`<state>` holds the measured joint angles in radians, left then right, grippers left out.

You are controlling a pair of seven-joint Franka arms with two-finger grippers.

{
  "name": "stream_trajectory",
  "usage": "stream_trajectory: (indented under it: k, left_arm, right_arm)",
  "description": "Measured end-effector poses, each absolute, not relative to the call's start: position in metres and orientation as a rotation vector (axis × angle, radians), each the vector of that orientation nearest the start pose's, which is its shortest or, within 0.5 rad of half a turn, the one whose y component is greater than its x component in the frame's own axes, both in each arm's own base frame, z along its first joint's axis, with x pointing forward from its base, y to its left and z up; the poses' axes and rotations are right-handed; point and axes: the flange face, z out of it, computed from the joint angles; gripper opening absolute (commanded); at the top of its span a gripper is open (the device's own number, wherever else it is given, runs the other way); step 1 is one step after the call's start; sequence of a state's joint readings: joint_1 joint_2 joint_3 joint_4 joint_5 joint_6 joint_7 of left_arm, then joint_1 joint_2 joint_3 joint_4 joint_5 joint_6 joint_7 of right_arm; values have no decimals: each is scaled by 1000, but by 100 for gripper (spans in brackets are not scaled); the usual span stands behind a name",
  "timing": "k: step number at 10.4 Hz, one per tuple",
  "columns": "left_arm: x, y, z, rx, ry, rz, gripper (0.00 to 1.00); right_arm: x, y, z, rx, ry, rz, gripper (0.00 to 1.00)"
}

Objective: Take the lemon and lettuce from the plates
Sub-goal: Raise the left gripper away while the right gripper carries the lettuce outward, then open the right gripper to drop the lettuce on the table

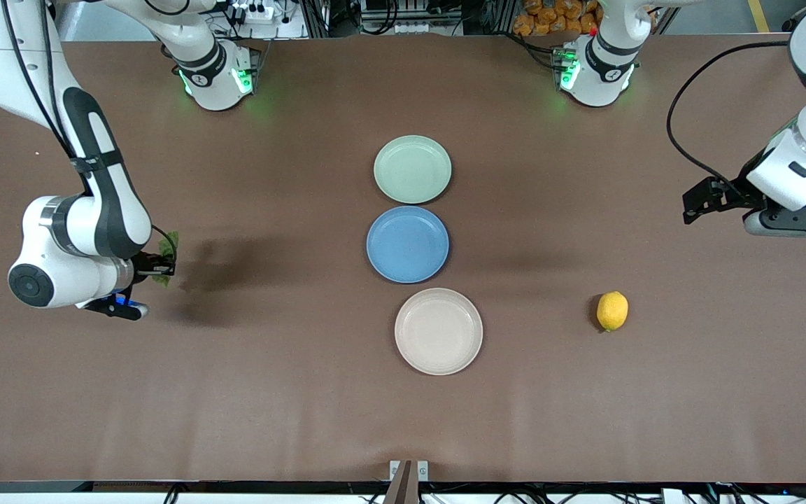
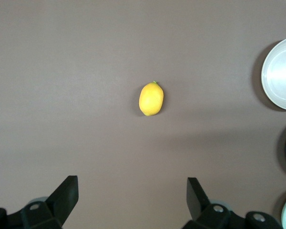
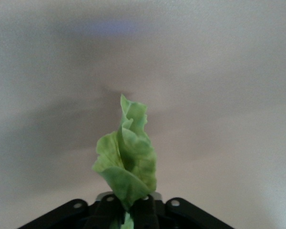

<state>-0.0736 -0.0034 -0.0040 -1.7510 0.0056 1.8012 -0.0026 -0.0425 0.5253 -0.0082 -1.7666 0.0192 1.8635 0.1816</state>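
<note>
Lettuce (image 3: 127,157) pinched upright between the fingers of the right gripper (image 1: 159,266), over bare table at the right arm's end, well apart from the plates. Leaf stands crumpled above the fingertips; the grip looks to be on its lower edge only.

Lemon (image 1: 612,310) lies on the table toward the left arm's end, beside the beige plate (image 1: 439,331) but clear of it — not on any plate. Left gripper (image 1: 707,199) hangs above the table at that end with jaws spread wide and nothing between them; its wrist view looks straight down on the lemon. This arm is drawing back from the table's middle.

Mint plate (image 1: 413,169), blue plate (image 1: 408,244) and beige plate sit in a row down the table's middle, all bare.

Step in hand, as I judge it: setting the lettuce down. To do it well — lower close to the table before letting go, since a light leaf may drift or cling to a pad. Open fully, then lift straight up so the leaf is not dragged. Keep the drop spot away from the plates.
</note>
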Motion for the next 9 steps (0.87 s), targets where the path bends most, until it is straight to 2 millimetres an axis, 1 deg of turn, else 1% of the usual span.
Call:
stream_trajectory:
  k: [1,3,4,6,9]
  left_arm:
    - [565,-45,566,-3135,122,-73,100]
    - [562,-46,577,-3135,126,-81,100]
    - [558,-45,586,-3134,125,-73,100]
    - [550,-43,605,-3134,122,-60,100]
    - [538,-42,621,-3134,121,-71,100]
  right_arm:
    - [607,-32,239,-3060,380,671,100]
    - [608,-36,239,-3058,389,672,100]
    - [608,-38,241,-3055,395,679,100]
    - [613,-46,256,-3044,414,708,100]
    - [621,-48,281,-3036,413,742,100]
